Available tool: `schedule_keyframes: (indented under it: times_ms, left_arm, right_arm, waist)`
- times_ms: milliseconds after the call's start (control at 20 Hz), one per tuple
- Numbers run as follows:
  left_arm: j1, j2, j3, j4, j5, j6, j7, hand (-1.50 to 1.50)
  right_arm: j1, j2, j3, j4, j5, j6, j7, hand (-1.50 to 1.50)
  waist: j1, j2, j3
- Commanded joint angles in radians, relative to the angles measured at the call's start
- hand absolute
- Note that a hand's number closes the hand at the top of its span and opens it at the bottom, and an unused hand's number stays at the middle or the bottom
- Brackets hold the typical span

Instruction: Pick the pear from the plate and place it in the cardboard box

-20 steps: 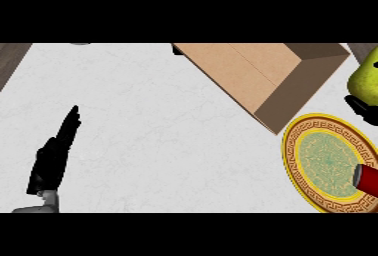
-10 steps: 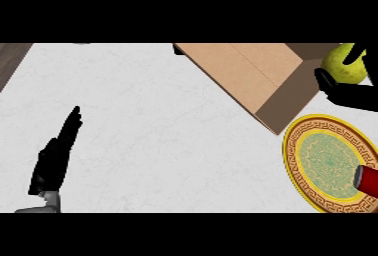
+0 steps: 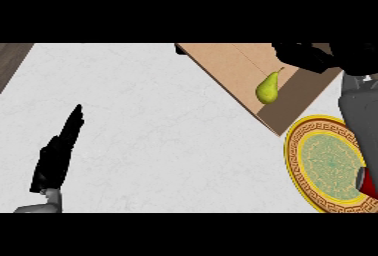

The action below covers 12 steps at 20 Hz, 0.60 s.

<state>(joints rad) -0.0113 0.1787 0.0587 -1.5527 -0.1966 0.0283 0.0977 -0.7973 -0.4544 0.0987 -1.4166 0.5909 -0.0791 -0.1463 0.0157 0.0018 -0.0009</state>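
Note:
The yellow-green pear (image 3: 269,89) lies inside the cardboard box (image 3: 235,64) at the top right, stem pointing up and right, with no finger on it. My right hand (image 3: 314,55) hovers over the box's far side, just right of the pear, fingers relaxed and holding nothing. Its grey forearm crosses the right edge above the yellow-rimmed green plate (image 3: 297,150), which carries no pear. At the lower left my left hand (image 3: 57,156) rests open over the white counter, fingers straight.
A red object (image 3: 367,183) shows at the plate's right edge, partly cut off by the view. A dark wooden strip (image 3: 10,60) borders the white counter at the top left.
The right hand carried the pear leftward from the right edge over the box and let it go; the pear now lies in the box. The left hand has stayed put.

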Motion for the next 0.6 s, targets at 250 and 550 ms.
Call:
schedule_keyframes:
  times_ms: [250, 550]
  left_arm:
    - [-0.026, 0.014, 0.014, 0.007, 0.0, -0.016, 0.008, 0.0]
    - [0.02, -0.003, 0.006, 0.012, -0.014, -0.007, -0.06, 0.0]
  right_arm:
    - [-0.204, 0.197, 0.033, 0.424, 0.137, -0.084, 0.063, -1.5]
    - [-0.311, 0.237, -0.065, 0.684, 0.106, -0.181, -0.12, -1.5]
  waist:
    - [0.014, 0.006, 0.0]
    - [0.014, 0.007, 0.001]
